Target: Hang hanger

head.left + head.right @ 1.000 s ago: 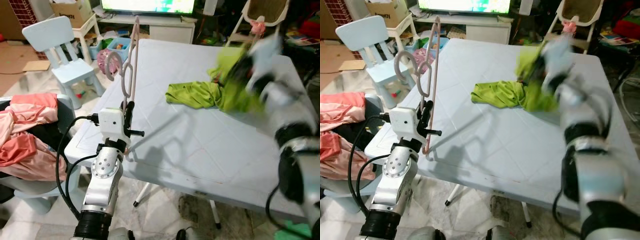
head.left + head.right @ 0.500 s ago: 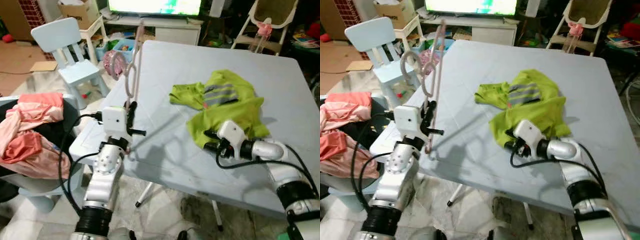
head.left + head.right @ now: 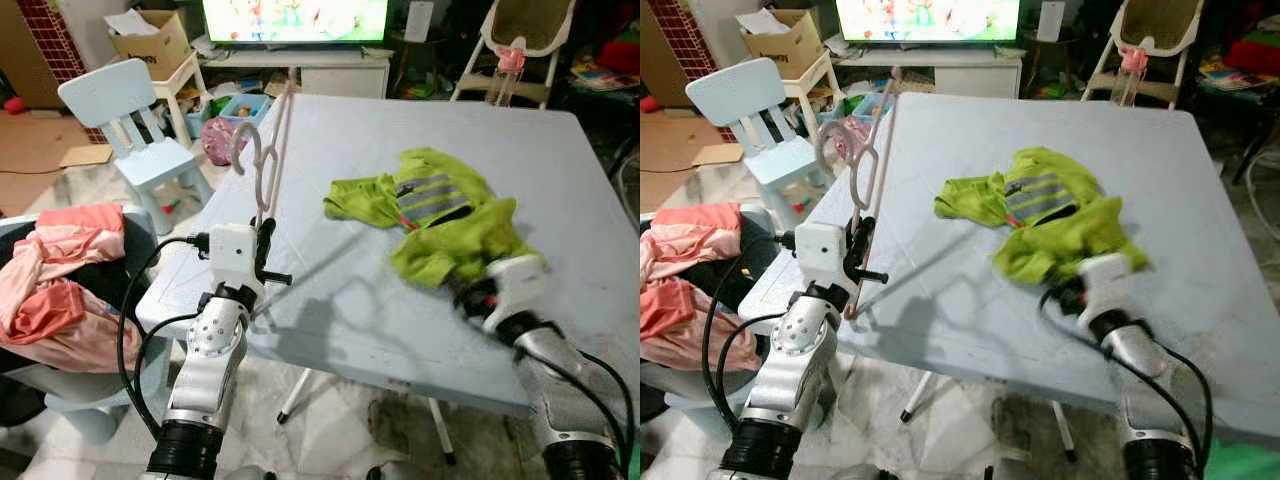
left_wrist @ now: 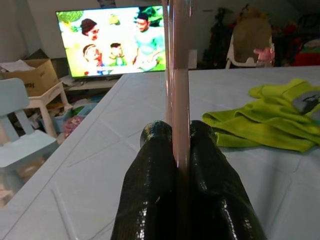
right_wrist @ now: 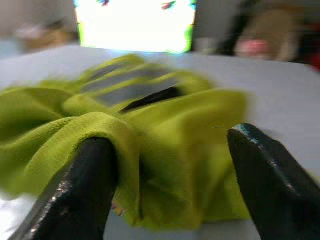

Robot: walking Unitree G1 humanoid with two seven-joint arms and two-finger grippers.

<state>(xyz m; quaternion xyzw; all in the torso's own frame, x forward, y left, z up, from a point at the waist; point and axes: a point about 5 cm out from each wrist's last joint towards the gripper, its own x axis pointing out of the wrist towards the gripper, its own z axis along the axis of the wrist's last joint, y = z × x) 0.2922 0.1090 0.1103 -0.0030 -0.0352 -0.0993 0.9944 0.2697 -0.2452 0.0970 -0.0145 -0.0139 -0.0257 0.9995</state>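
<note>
We hold hanger (image 3: 268, 150) upright in left gripper (image 4: 182, 150), clamped. Green shirt (image 3: 440, 215) just ahead of right gripper (image 5: 170, 155), fingers wide, nearer arm.

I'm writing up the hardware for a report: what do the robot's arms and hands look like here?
Both arms are silver metal segments with black joint rings and black cables looping alongside. The left hand sits on a white boxy wrist module with a small black knob sticking out; its two long fingers are glossy black and rounded. The right hand has the same black fingers, behind a white wrist housing.
</note>
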